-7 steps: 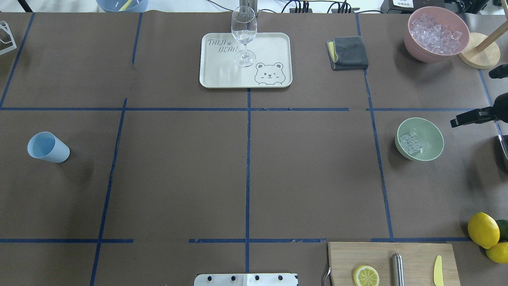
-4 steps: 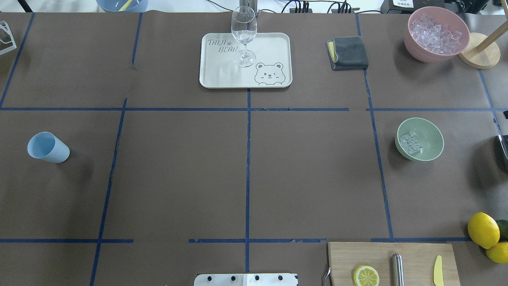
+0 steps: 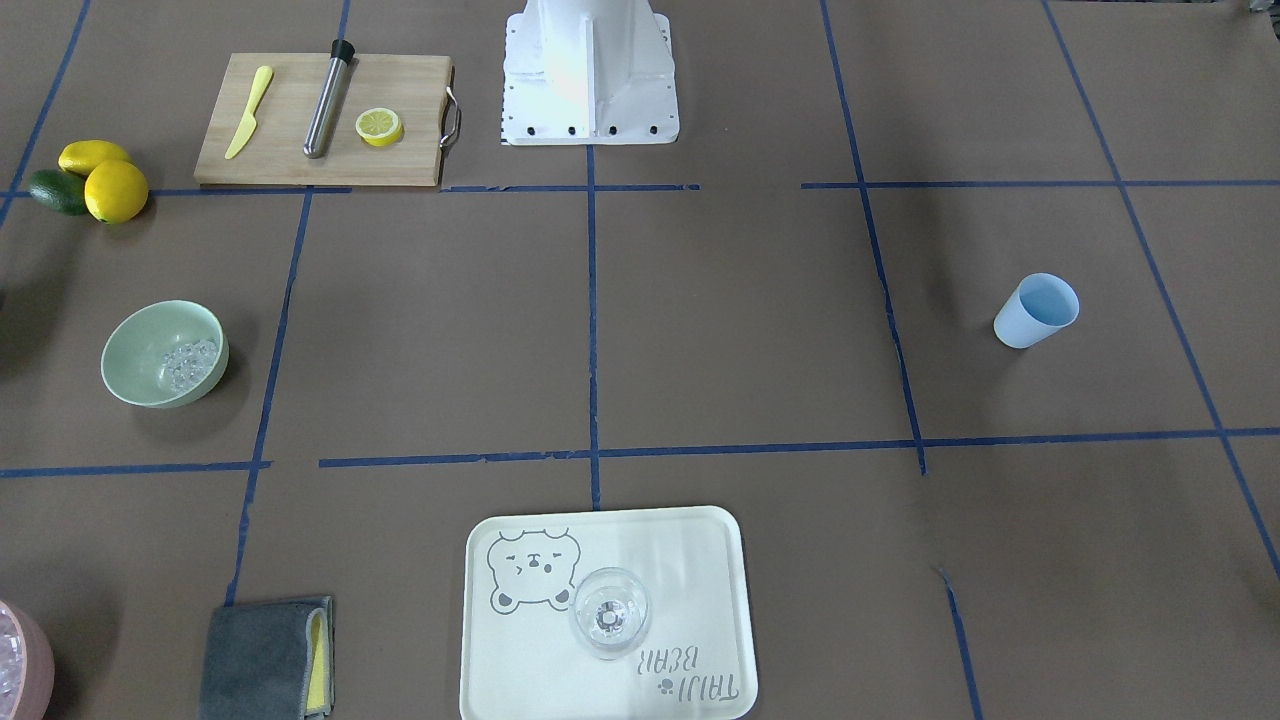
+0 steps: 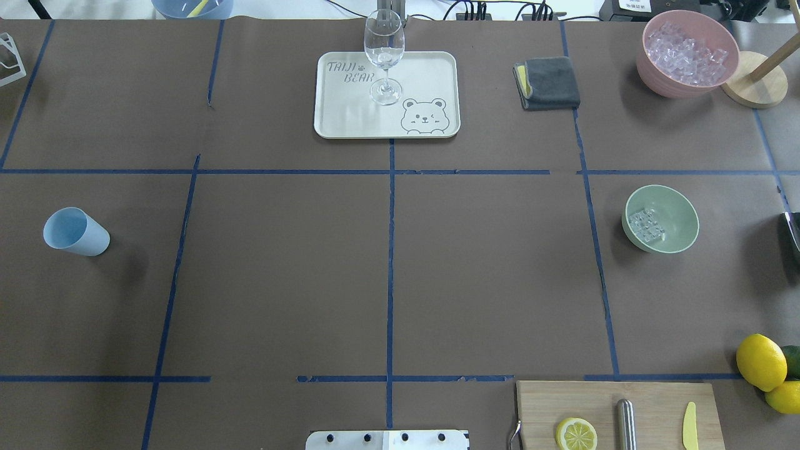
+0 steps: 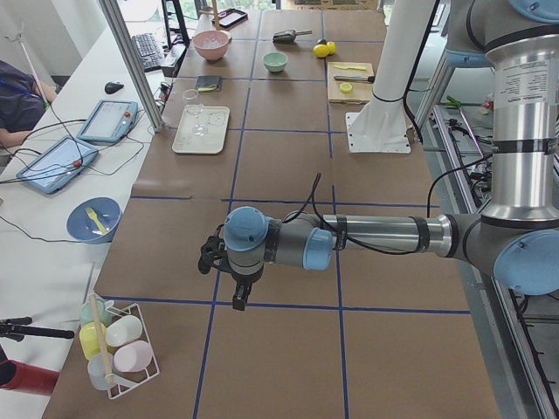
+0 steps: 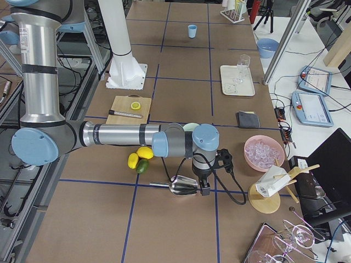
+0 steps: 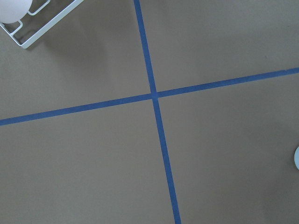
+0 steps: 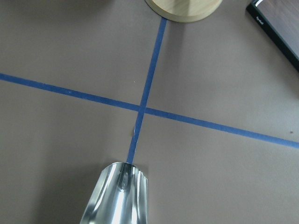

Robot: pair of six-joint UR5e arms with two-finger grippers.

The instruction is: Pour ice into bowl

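Note:
The mint-green bowl (image 4: 676, 215) stands upright at the table's right, and also shows in the front view (image 3: 140, 350). A small heap of clear ice (image 4: 647, 225) lies inside it. My right gripper (image 6: 205, 190) shows only in the right side view, low over the table beside a metal scoop (image 6: 184, 186); I cannot tell whether it is open or shut. The scoop's shiny end fills the bottom of the right wrist view (image 8: 119, 193). My left gripper (image 5: 238, 301) shows only in the left side view, pointing down over bare table; I cannot tell its state.
A pink container (image 4: 653, 65) full of ice and a wooden stand (image 4: 753, 87) are at the back right. A tray (image 4: 431, 75) bears a wine glass (image 4: 384, 50). There is a grey cloth (image 4: 550, 82), a blue cup (image 4: 75, 232), lemons (image 4: 760, 361) and a cutting board (image 4: 656, 406).
The right arm's dark gripper, at the overhead view's right edge near the bowl a second ago, has drawn out of that view. The bowl and the ice have not moved.

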